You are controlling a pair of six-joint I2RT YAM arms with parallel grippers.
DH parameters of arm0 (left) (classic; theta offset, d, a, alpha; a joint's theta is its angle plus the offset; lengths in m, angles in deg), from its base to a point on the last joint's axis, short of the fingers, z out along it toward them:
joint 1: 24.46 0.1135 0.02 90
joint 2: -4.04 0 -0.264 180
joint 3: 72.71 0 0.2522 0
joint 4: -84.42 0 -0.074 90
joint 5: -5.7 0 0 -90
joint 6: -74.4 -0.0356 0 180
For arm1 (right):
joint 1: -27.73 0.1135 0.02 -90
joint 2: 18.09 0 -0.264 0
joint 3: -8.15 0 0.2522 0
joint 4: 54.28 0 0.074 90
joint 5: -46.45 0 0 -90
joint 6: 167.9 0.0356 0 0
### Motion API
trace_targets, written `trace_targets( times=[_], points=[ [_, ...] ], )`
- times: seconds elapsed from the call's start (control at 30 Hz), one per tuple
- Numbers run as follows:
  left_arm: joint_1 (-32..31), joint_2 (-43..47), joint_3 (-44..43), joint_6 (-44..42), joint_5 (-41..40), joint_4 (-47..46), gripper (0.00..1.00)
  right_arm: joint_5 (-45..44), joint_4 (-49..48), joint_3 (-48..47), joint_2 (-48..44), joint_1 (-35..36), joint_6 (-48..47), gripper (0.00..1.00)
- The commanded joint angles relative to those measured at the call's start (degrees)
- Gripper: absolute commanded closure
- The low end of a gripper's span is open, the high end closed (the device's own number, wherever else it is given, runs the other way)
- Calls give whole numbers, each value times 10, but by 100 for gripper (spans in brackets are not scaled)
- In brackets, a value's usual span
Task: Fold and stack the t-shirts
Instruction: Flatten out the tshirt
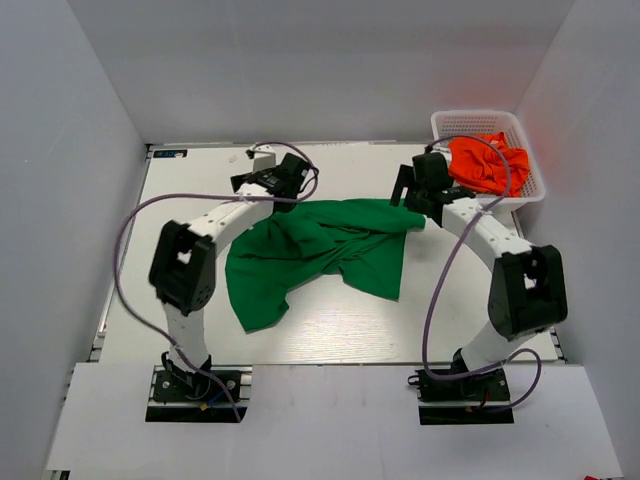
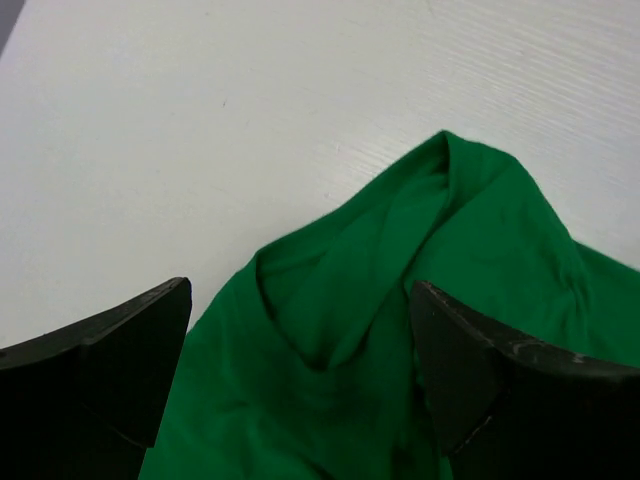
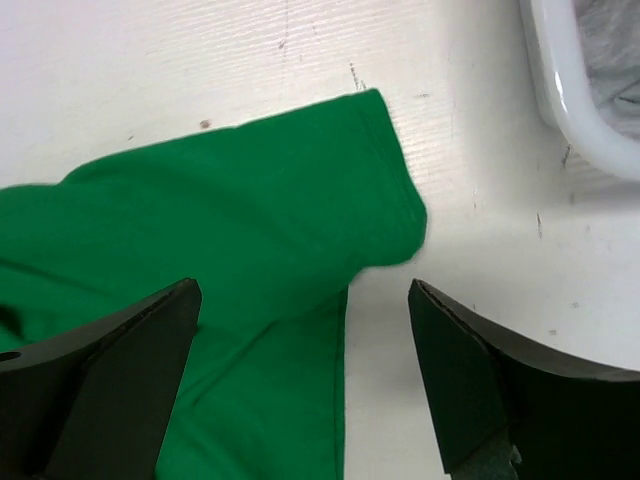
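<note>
**A:** Where is the green shirt lying?

**B:** The green shirt (image 1: 320, 250) is lying crumpled in the middle of the surface (image 1: 330, 330), spreading between the two arms. One flap is trailing toward the near left.

**A:** And the orange shirt?

**B:** The orange shirt (image 1: 488, 165) is sitting bunched up inside the basket (image 1: 470, 116) at the far right corner.

**A:** What is the left pincer doing?

**B:** The left pincer (image 2: 300, 305) is hovering at the green shirt's far left edge. Its fingers (image 2: 110, 350) are standing wide apart and gripping nothing. A raised fold of green cloth is showing between them, with bare surface lying beyond. Whether they are touching the cloth, I cannot tell.

**A:** And the right pincer?

**B:** The right pincer (image 3: 303, 295) is gaping wide too, and holding nothing. It is hanging over the green shirt's far right corner, where a hemmed, sleeve-like flap is lying flat. The flap's end is pointing toward the basket, whose white rim is showing near the cloth but apart from it in the wrist view.
</note>
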Motion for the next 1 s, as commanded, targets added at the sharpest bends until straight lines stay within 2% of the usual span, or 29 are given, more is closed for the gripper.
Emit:
trace_targets(
  times=[0.0, 0.07, 0.13, 0.17, 0.27, 0.33, 0.43, 0.53, 0.63, 0.73, 0.8, 0.83, 0.97],
  points=[
    [-4, 129, 86, 29, 72, 3, 0, 23, -6, 34, -73, 1, 1, 10],
    [-4, 211, 143, 50, 115, 3, 0, 49, -9, 82, -106, 1, 9, 10],
    [-4, 270, 240, 94, 168, 3, 0, 68, -9, 136, -147, 0, 20, 10],
    [-4, 327, 310, 131, 202, 3, 0, 75, -6, 147, -156, -1, 41, 10],
    [-10, 430, 442, 191, 281, 16, 0, 126, -15, 217, -196, -2, 71, 10],
    [-15, 472, 493, 221, 307, 30, 0, 146, -34, 239, -225, -2, 88, 10],
    [-15, 540, 590, 258, 390, 50, 0, 205, -52, 279, -243, -2, 98, 10],
    [-21, 585, 643, 264, 437, 12, 0, 207, -50, 287, -245, -1, 101, 10],
    [-21, 591, 669, 257, 470, -18, 10, 209, -48, 295, -237, -2, 103, 10],
    [-21, 541, 681, 238, 475, -25, 21, 229, -40, 304, -236, -1, 102, 10],
    [-21, 509, 668, 232, 475, -25, 33, 236, -28, 315, -238, -1, 102, 10],
    [-21, 501, 659, 226, 456, -25, 36, 236, -21, 318, -240, 1, 98, 10],
    [-21, 483, 654, 221, 443, -36, 66, 244, 13, 341, -245, 2, 95, 10]
  ],
)
